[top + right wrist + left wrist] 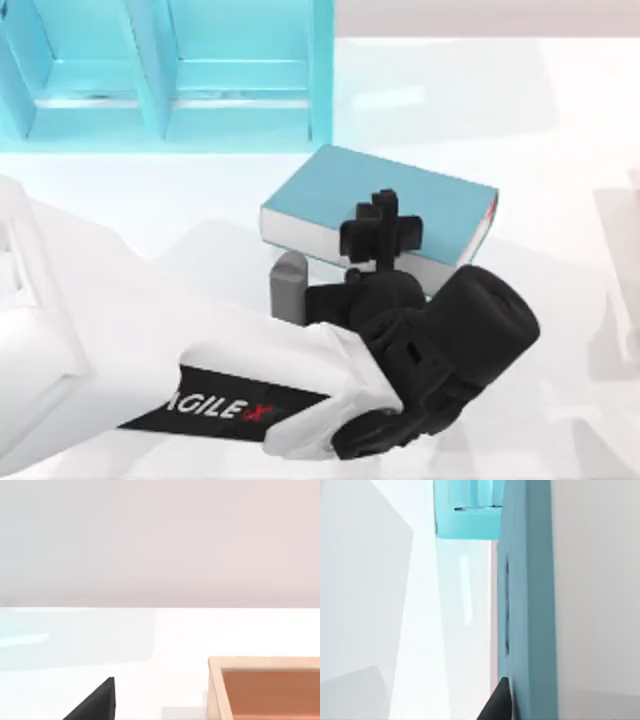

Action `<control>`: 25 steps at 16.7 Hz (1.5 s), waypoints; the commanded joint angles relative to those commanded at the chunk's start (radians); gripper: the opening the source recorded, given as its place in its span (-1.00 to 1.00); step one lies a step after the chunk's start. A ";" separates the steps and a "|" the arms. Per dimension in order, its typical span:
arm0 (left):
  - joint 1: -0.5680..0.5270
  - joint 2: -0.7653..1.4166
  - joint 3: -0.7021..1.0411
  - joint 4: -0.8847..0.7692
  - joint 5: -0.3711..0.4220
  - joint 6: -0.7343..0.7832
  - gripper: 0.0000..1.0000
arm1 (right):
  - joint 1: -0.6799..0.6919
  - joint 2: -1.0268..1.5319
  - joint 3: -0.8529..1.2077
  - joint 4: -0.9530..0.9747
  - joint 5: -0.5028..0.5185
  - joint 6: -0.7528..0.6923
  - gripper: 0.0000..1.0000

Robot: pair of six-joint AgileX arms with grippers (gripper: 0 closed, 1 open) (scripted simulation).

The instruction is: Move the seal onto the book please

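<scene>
Closest to the camera in the top view, my left arm (150,370) comes in from the lower left of the frame and fills most of the lower half – white casing, then a black wrist. Its left gripper (380,228) hangs over the near edge of the book (400,195), at the middle of the frame. I cannot tell if the fingers are apart or together, because the wrist covers them from above. On the wrist, at its left, sits one small grey part of the arm, close to the front of the book. One book is there, teal with white page edges, lying flat. The seal I cannot make out; the gripper stands in the way of that place.

Farther, at the upper left, one turquoise shelf unit (170,70) stands behind the book.

From the left wrist, one dark fingertip (497,705) lies along the teal cover. From the right wrist, one dark fingertip (97,702) and one wooden tray (265,687) – the tray on the table.
</scene>
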 joint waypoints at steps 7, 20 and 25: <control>0.000 0.080 -0.031 0.112 0.001 0.001 -1.00 | 0.000 0.000 0.000 0.000 0.000 0.000 1.00; 0.000 0.084 -0.032 0.117 0.001 0.001 0.36 | 0.000 0.000 0.000 0.000 0.000 0.000 1.00; 0.000 0.084 -0.032 0.117 0.001 0.001 1.00 | 0.000 0.000 0.000 0.000 0.000 0.000 1.00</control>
